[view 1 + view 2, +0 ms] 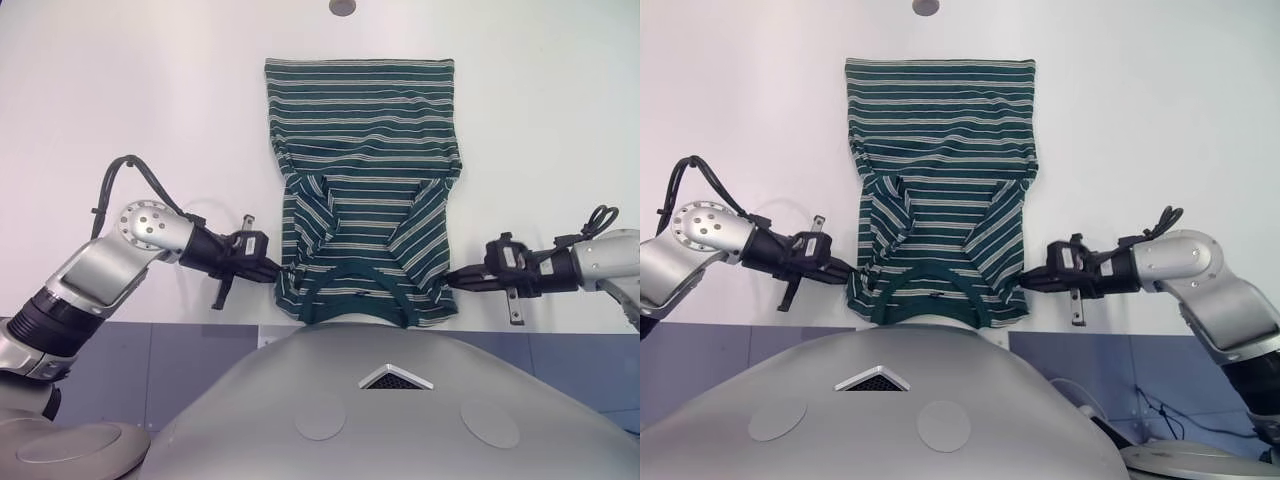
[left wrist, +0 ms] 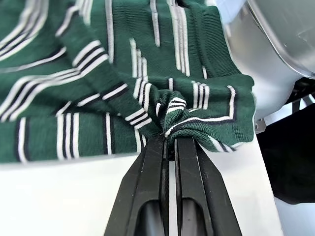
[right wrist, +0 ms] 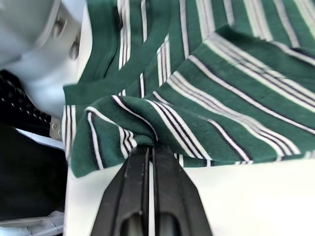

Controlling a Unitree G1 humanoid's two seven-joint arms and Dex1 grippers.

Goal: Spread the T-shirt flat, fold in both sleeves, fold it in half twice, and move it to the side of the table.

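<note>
T-shirt (image 1: 365,190), dark green with thin white stripes, lies on the white table (image 1: 120,100) in front of the robot, its neckline at the near edge and its straight hem at the far end. Both sleeves are folded inward over the body, their edges running slantwise across the chest (the far half lies smoother than the near half, which shows creases). The left end effector (image 1: 283,270) sits at the near left shoulder corner, its two black fingers (image 2: 147,182) pressed together on a small bunch of the striped fabric. The right end effector (image 1: 447,281) mirrors it at the near right shoulder corner, fingers closed on a puckered fold of cloth just above the table surface. Both arms extend in from either side, low over the table. A small grey round disc (image 1: 342,6) sits in the table beyond the hem, apart from the shirt.
</note>
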